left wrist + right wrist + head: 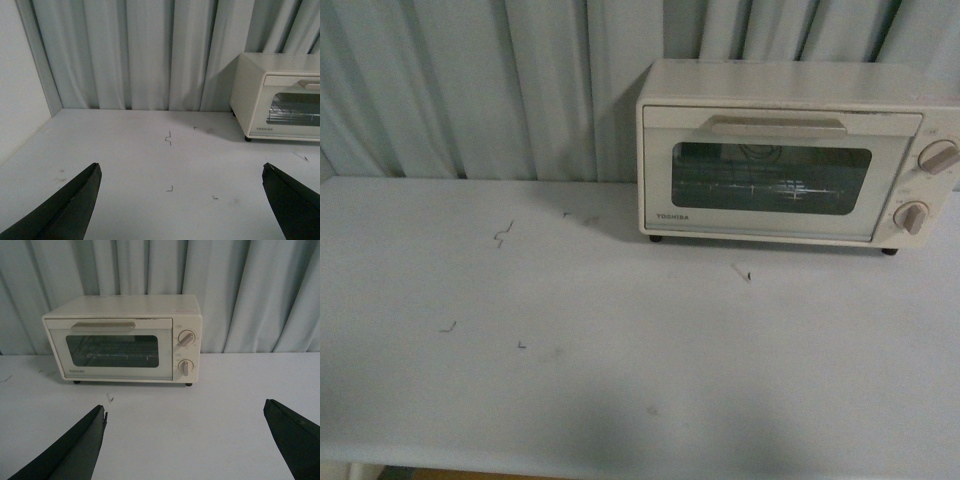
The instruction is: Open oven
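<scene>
Plainly, cream oven [800,150] — glass door [770,180] closed, two knobs [912,217]; left claw [180,167], right claw [185,405] both spread wide.

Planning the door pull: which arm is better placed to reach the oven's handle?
Right, likely: the right gripper, open, faces the oven and its handle head-on; the left gripper has it off-centre.

Front camera looks down across the table [570,380]; both wrist cameras sit low, facing the curtain [150,50], sharing the oven [122,337]
</scene>
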You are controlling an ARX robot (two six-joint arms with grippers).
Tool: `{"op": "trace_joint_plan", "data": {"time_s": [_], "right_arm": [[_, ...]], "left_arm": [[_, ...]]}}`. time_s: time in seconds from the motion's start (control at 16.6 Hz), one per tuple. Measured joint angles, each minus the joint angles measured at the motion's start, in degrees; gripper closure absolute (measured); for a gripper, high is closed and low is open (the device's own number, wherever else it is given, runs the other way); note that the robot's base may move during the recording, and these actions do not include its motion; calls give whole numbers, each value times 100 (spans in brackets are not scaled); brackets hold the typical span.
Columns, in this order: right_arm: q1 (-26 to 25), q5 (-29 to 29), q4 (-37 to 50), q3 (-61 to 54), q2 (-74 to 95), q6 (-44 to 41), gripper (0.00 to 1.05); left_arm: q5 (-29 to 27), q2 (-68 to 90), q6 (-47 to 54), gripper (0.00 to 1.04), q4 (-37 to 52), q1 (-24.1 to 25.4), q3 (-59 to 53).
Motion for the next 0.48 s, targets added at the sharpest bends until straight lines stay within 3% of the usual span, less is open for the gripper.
{"op": "trace_joint_plan", "data": {"time_s": [0.48], "right_arm": [[0, 0, 0, 0, 0, 0, 6]], "left_arm": [[0, 0, 0, 7, 0, 0, 0]]}}
